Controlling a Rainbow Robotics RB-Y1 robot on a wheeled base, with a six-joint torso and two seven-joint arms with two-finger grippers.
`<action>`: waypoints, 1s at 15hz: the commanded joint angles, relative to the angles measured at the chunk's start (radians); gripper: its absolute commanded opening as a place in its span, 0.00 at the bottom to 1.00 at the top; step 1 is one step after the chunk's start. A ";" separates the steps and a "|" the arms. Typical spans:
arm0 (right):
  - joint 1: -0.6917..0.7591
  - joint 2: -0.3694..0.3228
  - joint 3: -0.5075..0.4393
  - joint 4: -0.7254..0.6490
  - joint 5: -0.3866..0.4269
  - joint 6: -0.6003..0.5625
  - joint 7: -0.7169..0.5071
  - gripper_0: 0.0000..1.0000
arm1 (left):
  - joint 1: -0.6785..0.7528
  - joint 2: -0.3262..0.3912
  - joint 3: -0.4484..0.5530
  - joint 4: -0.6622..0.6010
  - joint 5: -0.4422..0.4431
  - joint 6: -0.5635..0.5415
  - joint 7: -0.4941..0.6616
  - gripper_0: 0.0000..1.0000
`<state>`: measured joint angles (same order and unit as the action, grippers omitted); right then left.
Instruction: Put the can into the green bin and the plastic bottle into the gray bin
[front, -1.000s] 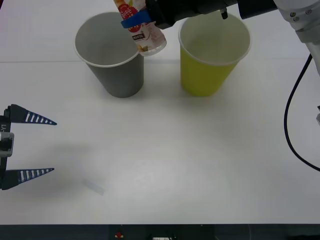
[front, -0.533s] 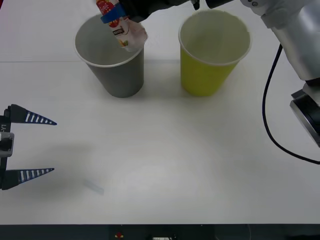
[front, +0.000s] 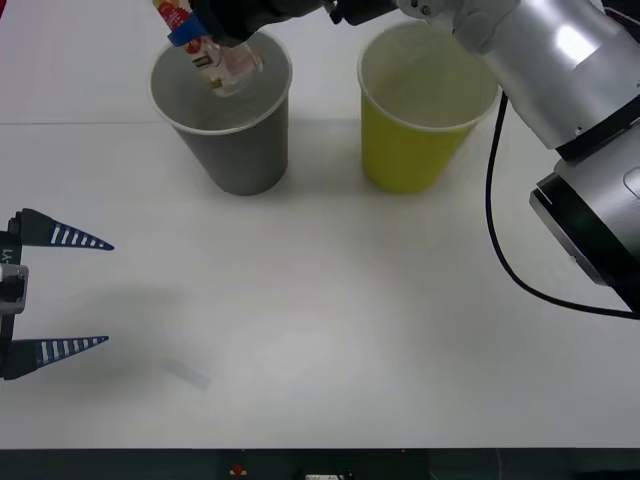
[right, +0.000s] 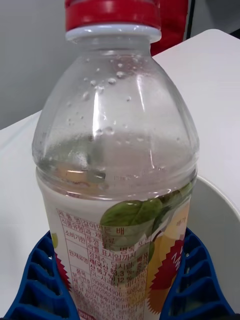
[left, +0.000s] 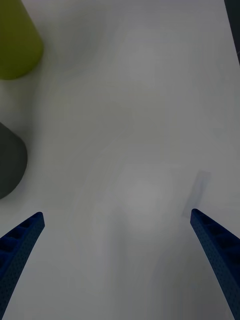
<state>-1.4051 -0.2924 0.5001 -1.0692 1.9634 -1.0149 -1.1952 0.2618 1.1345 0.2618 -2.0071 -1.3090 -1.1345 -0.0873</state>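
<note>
Above the tapered gray bin (front: 222, 110), right pincer (front: 205, 28) clamps the clear plastic bottle (front: 218, 62).

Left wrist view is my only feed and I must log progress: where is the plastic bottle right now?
Observer: The plastic bottle is held in the right pincer, whose blue fingers are shut on its label.
Operator: Over which bin?
Observer: Over the mouth of the gray bin, tilted with the red cap uppermost. I cannot tell if its base is below the rim.
Operator: And the green bin?
Observer: The green bin stands beside the gray one, on the robot's right, apart from it.
Operator: Where does my arm sit?
Observer: The left pincer is open at the table's left edge, nearer the robot than both bins.
</note>
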 joint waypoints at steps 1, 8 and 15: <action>0.000 0.001 0.009 0.000 0.002 0.006 0.000 0.18 | 0.000 0.000 0.000 0.000 0.000 0.000 0.000 1.00; 0.000 -0.011 0.009 0.002 -0.031 0.004 0.019 1.00 | 0.000 0.000 0.000 0.000 0.000 0.000 0.000 1.00; 0.136 -0.120 -0.098 -0.195 -0.095 -0.136 0.089 1.00 | 0.000 0.000 0.000 0.000 0.000 0.000 0.000 1.00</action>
<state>-1.2963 -0.3947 0.4164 -1.2202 1.8668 -1.1292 -1.1061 0.2618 1.1345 0.2618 -2.0071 -1.3090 -1.1345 -0.0873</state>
